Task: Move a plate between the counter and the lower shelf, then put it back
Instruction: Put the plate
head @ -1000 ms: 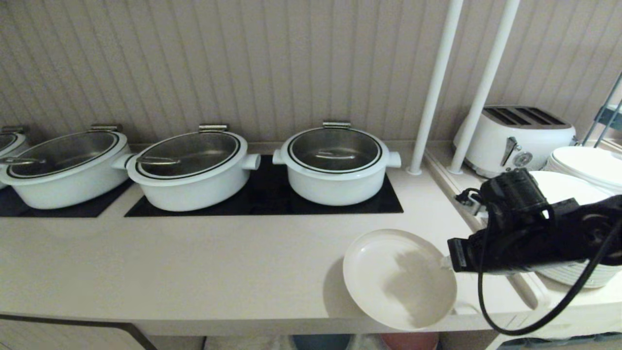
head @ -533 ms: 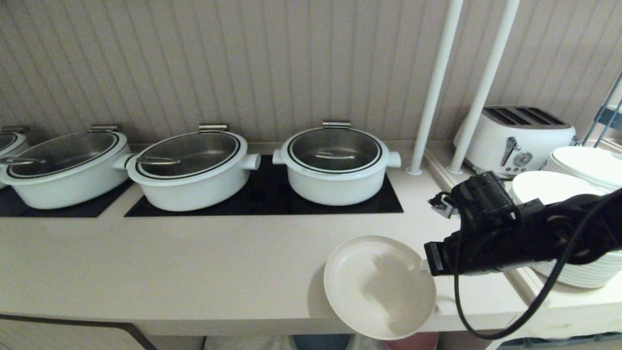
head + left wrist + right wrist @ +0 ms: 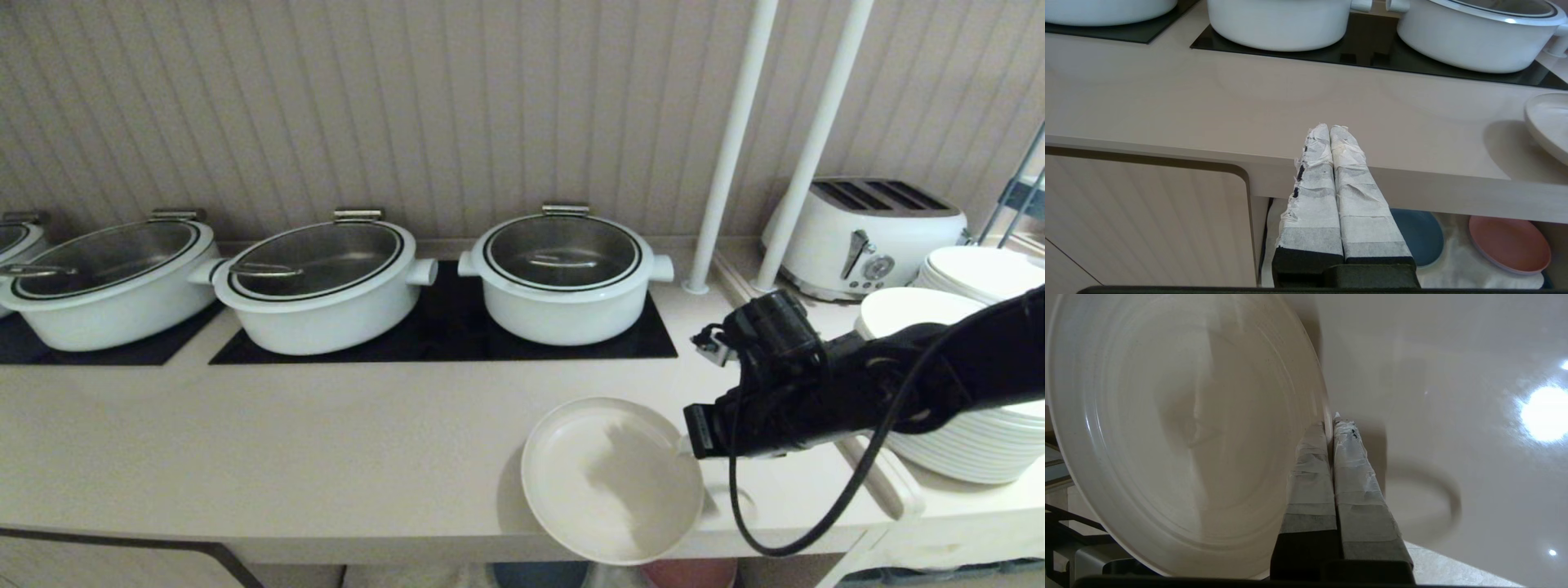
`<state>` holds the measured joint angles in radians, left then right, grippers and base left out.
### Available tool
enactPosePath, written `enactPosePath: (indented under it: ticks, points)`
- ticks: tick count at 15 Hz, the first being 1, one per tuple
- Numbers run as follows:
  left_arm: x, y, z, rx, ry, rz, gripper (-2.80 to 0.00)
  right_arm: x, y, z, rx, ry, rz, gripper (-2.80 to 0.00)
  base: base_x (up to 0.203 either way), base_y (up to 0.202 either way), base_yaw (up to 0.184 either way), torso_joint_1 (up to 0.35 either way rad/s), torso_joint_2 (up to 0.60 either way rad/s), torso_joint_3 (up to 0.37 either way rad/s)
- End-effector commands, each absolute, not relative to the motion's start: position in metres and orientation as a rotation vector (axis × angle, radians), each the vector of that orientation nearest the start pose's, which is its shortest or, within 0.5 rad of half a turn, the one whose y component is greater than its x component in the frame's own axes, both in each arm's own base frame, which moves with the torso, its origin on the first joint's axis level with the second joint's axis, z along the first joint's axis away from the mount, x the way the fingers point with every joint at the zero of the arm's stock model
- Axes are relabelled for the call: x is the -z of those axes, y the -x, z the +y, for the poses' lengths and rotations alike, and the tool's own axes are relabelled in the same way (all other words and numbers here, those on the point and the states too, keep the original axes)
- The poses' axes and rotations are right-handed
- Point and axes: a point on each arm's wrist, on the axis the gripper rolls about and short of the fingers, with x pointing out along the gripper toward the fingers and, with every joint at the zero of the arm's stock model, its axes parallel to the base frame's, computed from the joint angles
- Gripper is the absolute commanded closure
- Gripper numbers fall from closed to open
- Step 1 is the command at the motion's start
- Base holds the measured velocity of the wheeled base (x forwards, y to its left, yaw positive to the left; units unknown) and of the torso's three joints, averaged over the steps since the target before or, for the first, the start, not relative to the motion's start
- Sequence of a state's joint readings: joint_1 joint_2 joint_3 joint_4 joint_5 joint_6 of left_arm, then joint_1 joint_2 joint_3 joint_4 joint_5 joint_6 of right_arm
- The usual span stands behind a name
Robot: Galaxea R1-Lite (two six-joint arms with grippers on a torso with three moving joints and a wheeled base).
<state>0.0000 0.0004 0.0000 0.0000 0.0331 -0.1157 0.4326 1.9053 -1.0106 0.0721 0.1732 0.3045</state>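
Head view: right hand (image 3: 692,441) grasping plate (image 3: 608,482).
Plate overhangs the worktop (image 3: 326,441) front edge; left hand (image 3: 1331,132) clenched, empty.

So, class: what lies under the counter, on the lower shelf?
In the left wrist view, under the counter, the lower shelf holds a blue plate and a pink plate on wrinkly cloth. The left gripper covers part of the blue plate; the shelf's back is hidden.
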Motion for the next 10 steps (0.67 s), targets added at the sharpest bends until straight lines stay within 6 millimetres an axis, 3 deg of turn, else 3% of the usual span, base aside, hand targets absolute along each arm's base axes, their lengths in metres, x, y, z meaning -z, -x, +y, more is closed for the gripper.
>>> enactPosePath:
  ticks: [1, 10]
  points:
    - [-0.076, 0.023, 0.001, -0.034, 0.117, -0.003, 0.0, -0.106, -0.297, 0.149, -0.42, -0.137, 1.053, 0.0, 0.0, 0.0, 0.0, 0.0, 0.0, 0.0]
    - [-0.076, 0.023, 0.001, -0.034, 0.117, -0.002, 0.0, -0.098, -0.312, 0.166, -0.446, -0.123, 1.05, 0.0, 0.0, 0.0, 0.0, 0.0, 0.0, 0.0]
